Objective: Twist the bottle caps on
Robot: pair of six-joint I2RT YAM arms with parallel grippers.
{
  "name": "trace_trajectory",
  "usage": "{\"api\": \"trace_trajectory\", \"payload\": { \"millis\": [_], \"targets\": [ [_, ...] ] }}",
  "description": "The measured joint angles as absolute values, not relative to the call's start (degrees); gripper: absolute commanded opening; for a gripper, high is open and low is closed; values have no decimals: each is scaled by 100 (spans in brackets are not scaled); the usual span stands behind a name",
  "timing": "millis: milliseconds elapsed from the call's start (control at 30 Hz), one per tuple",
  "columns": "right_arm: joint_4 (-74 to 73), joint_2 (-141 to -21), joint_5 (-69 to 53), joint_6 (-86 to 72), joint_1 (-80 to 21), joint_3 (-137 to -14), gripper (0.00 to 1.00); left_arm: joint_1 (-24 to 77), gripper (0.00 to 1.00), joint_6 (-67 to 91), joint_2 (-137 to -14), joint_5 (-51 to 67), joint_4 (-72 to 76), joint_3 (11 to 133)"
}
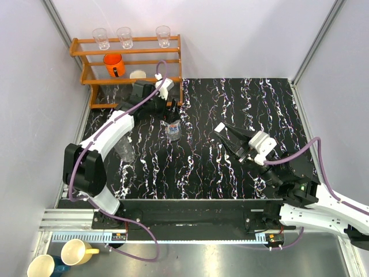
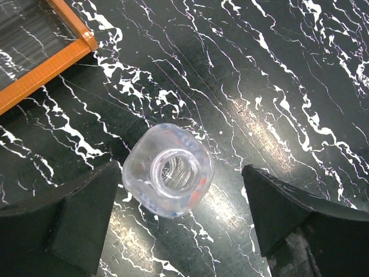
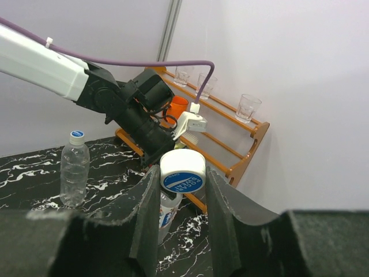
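Note:
A wide clear bottle (image 1: 173, 130) stands uncapped near the rack; from above its open mouth (image 2: 170, 171) faces the left wrist camera. My left gripper (image 2: 181, 176) is open and straddles this bottle. The bottle lies close to the left finger (image 2: 75, 213) and well clear of the right one (image 2: 282, 210). My right gripper (image 3: 183, 190) is shut on a white bottle cap (image 3: 183, 171) with a blue top, held above the table right of the bottle (image 3: 166, 212). A slimmer bottle (image 3: 74, 170) stands capped at the left (image 1: 125, 149).
An orange rack (image 1: 134, 62) at the back left holds clear glasses (image 1: 124, 37), an orange cup (image 1: 114, 65) and a white dish. Two mugs (image 1: 78, 251) sit off the table at the near left. Grey walls close in both sides.

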State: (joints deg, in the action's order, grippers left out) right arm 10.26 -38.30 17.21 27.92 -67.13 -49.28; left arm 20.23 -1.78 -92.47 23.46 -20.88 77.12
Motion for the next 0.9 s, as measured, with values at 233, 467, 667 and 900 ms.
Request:
{"api": "trace_trajectory", "payload": {
  "millis": [233, 467, 667, 900],
  "targets": [
    [1013, -3817, 1754, 2729, -6713, -4928, 26, 2274, 65, -255, -9579, 2392, -1953, 7712],
    [930, -3723, 1855, 2646, -6713, -4928, 25, 2698, 48, -427, -9620, 2397, -1868, 7712],
    [803, -3597, 1911, 2504, -6713, -4930, 25, 3192, 23, -808, -9649, 2143, -2084, 7913],
    [637, -3485, 1999, 2349, -6713, -4995, 25, 4115, 12, -1603, -9946, 1098, -3282, 8801]
  ]
}}
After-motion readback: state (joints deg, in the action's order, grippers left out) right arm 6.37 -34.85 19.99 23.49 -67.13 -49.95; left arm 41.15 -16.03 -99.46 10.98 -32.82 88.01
